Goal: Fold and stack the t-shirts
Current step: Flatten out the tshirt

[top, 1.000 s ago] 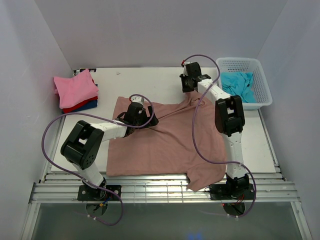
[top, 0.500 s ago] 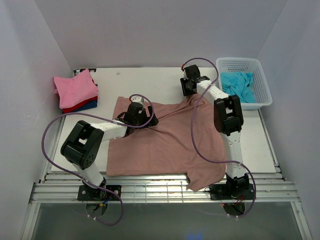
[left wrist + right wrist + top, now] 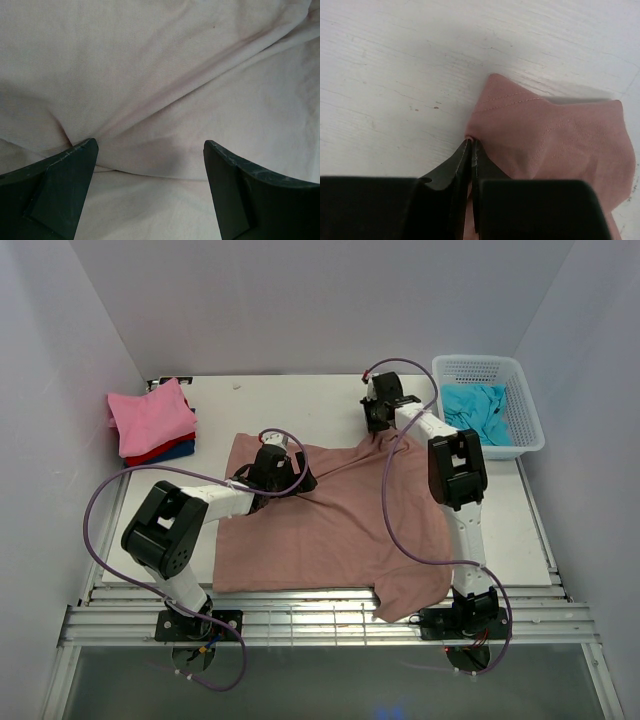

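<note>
A large dusty rose-brown t-shirt (image 3: 330, 525) lies spread on the table, its front right corner hanging over the near edge. My right gripper (image 3: 380, 425) is shut on the shirt's far right corner (image 3: 535, 130) and holds it stretched toward the back. My left gripper (image 3: 300, 480) is open, low over the shirt's upper middle, with wrinkled cloth (image 3: 165, 100) between its fingers (image 3: 65, 185). Folded pink (image 3: 150, 415), red (image 3: 160, 448) and dark blue (image 3: 172, 453) shirts are stacked at the back left. A turquoise shirt (image 3: 478, 410) lies in the basket.
A white lattice basket (image 3: 525, 435) stands at the back right. The white table (image 3: 300, 400) shows bare behind the shirt. White walls close in the left, back and right. Slotted rails (image 3: 300, 625) run along the near edge.
My right gripper has moved a little lower at the shirt's far right corner. The left arm has not moved.
</note>
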Robot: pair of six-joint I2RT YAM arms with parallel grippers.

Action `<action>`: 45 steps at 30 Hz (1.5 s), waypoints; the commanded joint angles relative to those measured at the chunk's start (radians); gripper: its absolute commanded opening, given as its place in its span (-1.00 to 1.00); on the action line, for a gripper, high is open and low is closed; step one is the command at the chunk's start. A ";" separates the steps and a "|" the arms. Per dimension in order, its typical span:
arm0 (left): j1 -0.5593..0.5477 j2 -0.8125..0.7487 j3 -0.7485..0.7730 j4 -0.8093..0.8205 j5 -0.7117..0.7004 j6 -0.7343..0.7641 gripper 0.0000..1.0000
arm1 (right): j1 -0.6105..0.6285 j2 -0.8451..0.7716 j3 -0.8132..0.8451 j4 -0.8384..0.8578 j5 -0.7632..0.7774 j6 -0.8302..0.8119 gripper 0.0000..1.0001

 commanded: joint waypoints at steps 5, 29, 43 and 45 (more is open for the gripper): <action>0.000 -0.005 -0.025 -0.003 0.006 -0.004 0.96 | -0.007 -0.191 -0.126 0.161 -0.127 0.065 -0.84; 0.000 -0.007 -0.045 -0.001 0.036 0.001 0.96 | -0.026 -0.228 -0.289 0.114 0.051 0.046 -0.39; 0.000 0.018 -0.051 0.009 0.058 -0.022 0.96 | -0.019 -0.288 -0.184 0.148 -0.241 0.058 -0.26; 0.000 0.015 -0.057 0.009 0.055 -0.021 0.96 | -0.015 -0.259 -0.164 0.149 -0.283 0.056 -0.28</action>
